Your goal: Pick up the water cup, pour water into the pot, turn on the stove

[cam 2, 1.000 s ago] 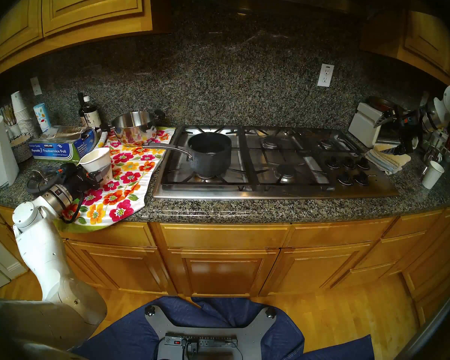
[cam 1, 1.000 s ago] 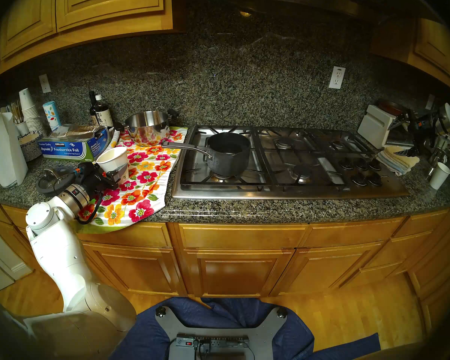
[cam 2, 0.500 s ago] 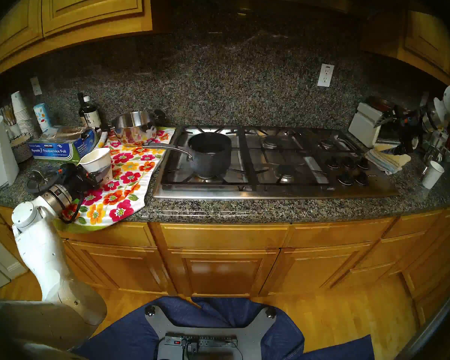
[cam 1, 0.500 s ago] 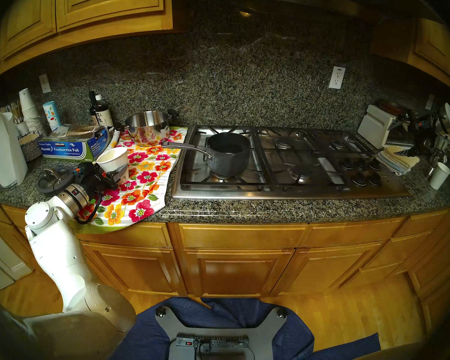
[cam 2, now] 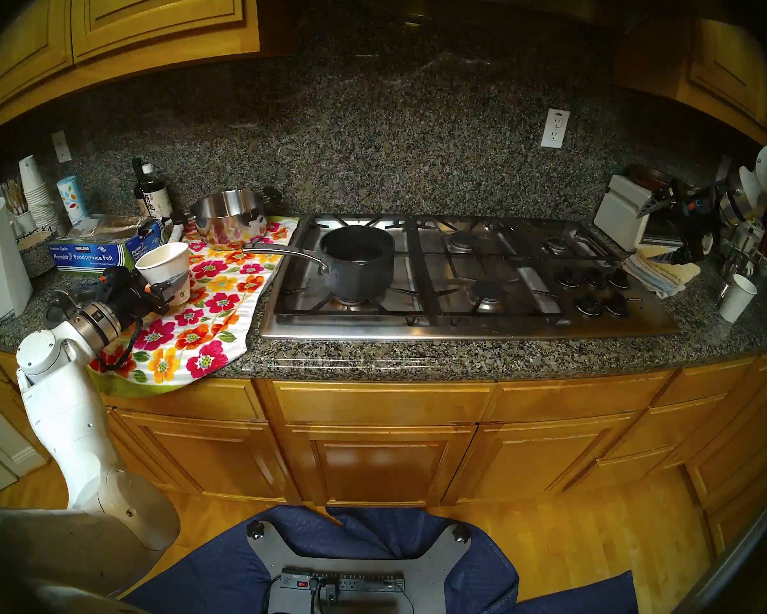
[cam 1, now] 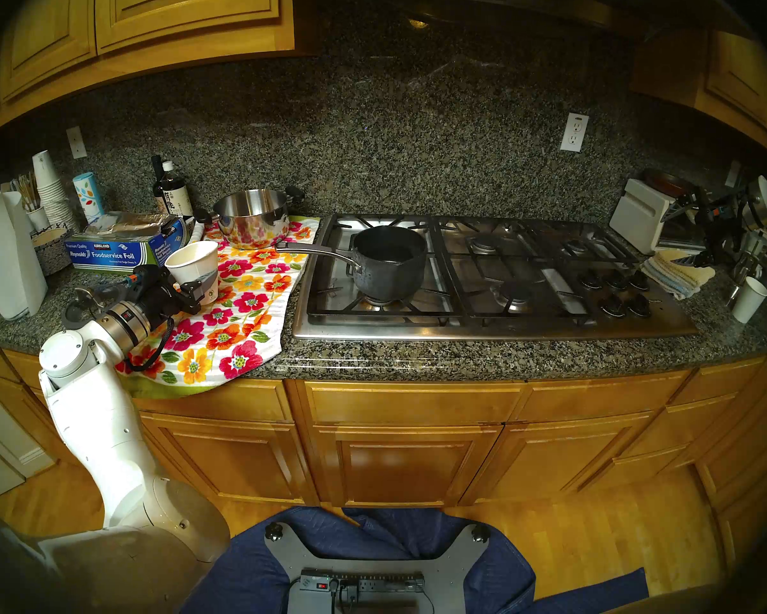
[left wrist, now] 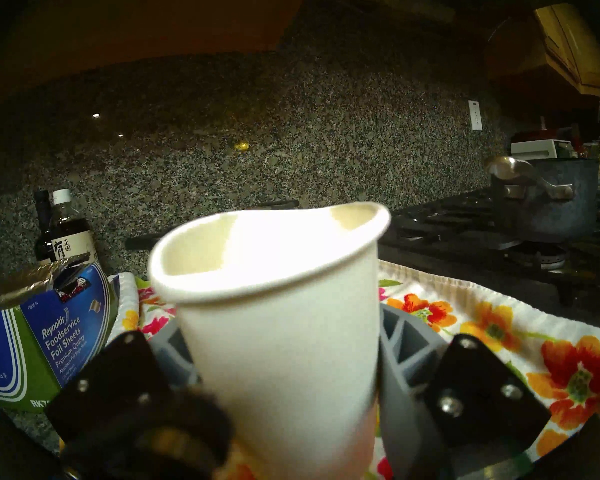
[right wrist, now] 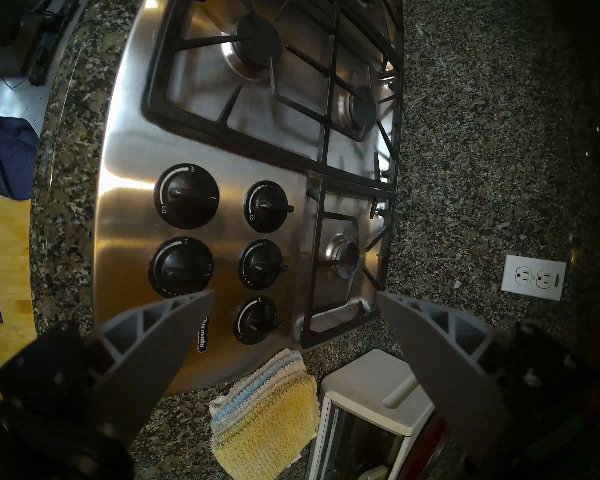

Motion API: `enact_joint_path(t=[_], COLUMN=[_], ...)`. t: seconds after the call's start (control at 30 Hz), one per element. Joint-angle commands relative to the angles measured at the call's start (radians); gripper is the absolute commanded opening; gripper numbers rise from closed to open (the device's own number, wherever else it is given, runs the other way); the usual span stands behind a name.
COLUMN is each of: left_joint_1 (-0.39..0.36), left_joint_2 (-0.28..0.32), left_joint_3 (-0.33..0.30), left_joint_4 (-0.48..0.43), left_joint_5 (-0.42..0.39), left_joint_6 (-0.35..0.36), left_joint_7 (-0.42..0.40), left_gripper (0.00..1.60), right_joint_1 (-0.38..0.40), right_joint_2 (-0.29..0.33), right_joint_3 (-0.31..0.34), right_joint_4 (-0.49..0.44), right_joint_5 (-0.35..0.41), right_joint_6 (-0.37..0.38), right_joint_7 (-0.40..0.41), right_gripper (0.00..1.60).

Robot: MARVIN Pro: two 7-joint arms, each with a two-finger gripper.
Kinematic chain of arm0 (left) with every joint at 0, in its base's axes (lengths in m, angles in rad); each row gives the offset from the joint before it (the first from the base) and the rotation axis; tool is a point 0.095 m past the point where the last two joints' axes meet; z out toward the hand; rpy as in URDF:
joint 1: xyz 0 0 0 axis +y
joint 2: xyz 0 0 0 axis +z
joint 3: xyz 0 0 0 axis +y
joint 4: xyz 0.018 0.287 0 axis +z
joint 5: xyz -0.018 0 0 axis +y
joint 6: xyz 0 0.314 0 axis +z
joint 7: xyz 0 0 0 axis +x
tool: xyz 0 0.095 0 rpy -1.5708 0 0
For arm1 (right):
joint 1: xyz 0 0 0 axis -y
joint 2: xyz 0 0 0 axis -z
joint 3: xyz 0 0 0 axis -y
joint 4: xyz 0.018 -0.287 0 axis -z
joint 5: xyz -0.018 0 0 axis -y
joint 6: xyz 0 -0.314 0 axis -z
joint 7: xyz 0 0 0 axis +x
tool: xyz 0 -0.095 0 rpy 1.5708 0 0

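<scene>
My left gripper (cam 1: 201, 286) is shut on the water cup (cam 1: 192, 265), a white paper cup with a small green mark low on its side. It holds the cup upright just above the floral towel (cam 1: 240, 316). In the left wrist view the cup (left wrist: 284, 330) fills the middle between the grey fingers (left wrist: 397, 351). The dark pot (cam 1: 390, 263) stands on the front-left burner of the stove (cam 1: 505, 327), its long handle pointing left toward the cup. My right gripper (right wrist: 295, 293) is open and empty, hovering at the stove's right end near the black knobs (right wrist: 187, 198).
A shiny steel pot (cam 1: 251, 219) stands at the back of the towel. A foil box (cam 1: 120, 250) and bottles (cam 1: 171, 192) are behind the cup. A glass lid (cam 1: 78, 305) lies under my left wrist. At right are a folded cloth (cam 1: 678, 272), a toaster oven (cam 1: 638, 221) and a smaller white cup (cam 1: 749, 298).
My left gripper has risen a little with the water cup, lifting it off the towel. The right arm has not moved.
</scene>
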Motion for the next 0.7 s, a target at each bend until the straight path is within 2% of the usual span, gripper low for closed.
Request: enact_joint_path(t=[0.0, 0.2, 0.67], left_joint_1=[-0.062, -0.069, -0.093], left_joint_2=[0.003, -0.005, -0.004], left_joint_3=[0.03, 0.053, 0.114], left_joint_4=[-0.063, -0.082, -0.096], left_joint_5=[-0.01, -0.001, 0.031], left_joint_6=[0.008, 0.019, 0.058], left_joint_7=[0.004, 0.012, 0.038], left_gripper=[0.56, 0.6, 0.55], right_joint_1=[0.026, 0.026, 0.026], right_joint_2=[-0.009, -0.009, -0.009], right_joint_3=[0.007, 0.007, 0.007], right_joint_4=[0.02, 0.02, 0.02], right_joint_5=[0.004, 0.004, 0.004], right_joint_6=[-0.001, -0.001, -0.001], right_joint_7=[-0.007, -0.007, -0.007], right_gripper=[1.6, 1.6, 1.6])
